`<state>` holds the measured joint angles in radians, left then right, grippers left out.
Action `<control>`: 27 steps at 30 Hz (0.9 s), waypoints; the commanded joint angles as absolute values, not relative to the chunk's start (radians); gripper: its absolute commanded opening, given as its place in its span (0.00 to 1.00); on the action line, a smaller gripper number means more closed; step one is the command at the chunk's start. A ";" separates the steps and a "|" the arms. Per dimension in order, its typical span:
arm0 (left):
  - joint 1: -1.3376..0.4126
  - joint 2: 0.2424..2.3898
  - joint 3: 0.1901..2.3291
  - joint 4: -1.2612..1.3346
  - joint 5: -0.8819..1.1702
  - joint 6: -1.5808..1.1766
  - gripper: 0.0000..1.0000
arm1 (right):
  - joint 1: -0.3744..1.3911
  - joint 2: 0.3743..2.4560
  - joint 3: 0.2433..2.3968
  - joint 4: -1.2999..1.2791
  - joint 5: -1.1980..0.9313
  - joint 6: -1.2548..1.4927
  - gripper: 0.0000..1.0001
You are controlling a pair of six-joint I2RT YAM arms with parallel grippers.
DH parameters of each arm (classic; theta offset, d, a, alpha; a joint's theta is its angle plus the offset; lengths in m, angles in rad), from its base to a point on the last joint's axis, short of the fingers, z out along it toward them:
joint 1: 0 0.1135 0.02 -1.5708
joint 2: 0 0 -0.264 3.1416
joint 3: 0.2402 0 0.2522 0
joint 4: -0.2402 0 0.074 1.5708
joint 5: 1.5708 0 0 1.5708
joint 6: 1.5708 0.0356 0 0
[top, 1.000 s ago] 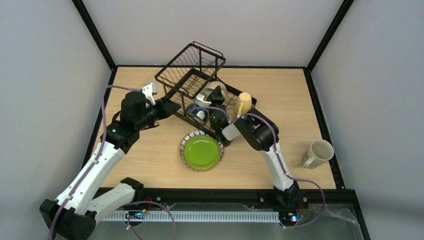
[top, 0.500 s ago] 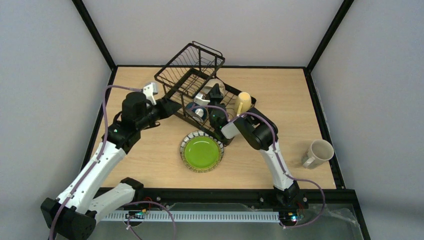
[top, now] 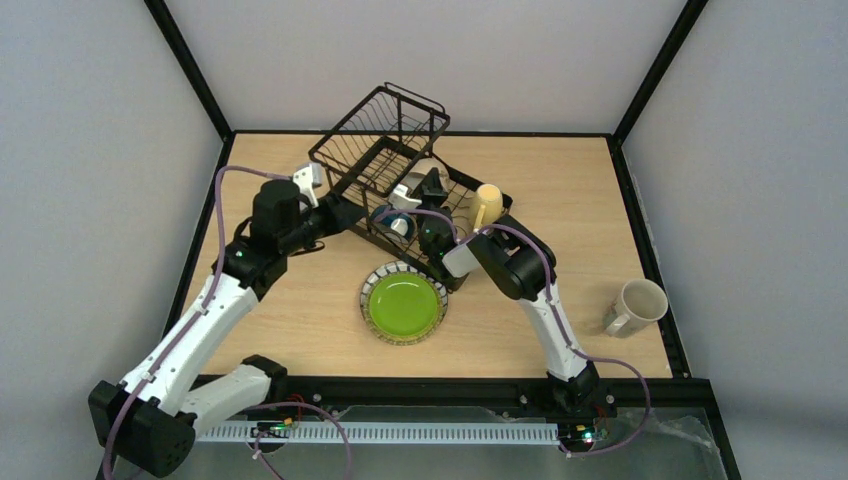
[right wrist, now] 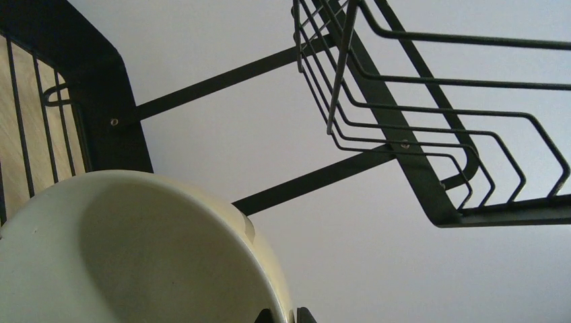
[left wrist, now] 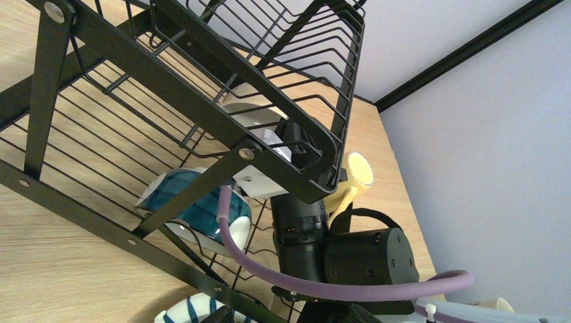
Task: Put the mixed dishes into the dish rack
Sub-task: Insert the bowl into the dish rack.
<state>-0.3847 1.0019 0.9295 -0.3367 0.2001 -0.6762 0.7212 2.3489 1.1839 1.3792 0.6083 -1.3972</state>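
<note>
White bowl [right wrist: 135, 256] cropped by right wrist view's bottom edge. Left gripper [top: 343, 212] tips faint against rack [top: 385, 130]; jaws wide open. Plate [left wrist: 192, 315] mostly cut off in left wrist view.

I see a black wire dish rack [left wrist: 289, 168], a lime-green plate [top: 403, 302] with a dark-and-white striped rim, a teal-blue bowl [left wrist: 202, 205] with a white base, a yellow mug [top: 487, 207], a cream mug [top: 633, 305], a white bowl [right wrist: 135, 256] and a pale woodgrain surface [top: 560, 180].
</note>
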 commanded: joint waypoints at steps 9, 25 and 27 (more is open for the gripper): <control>-0.377 1.043 1.013 -0.371 0.209 -0.666 0.99 | 0.730 2.458 1.015 1.595 0.613 -1.313 0.00; -0.377 1.033 1.041 -0.435 0.210 -0.670 0.99 | 0.758 2.421 0.973 1.562 0.651 -1.277 0.15; -0.377 1.032 1.043 -0.439 0.210 -0.672 0.99 | 0.763 2.418 0.968 1.561 0.655 -1.274 0.15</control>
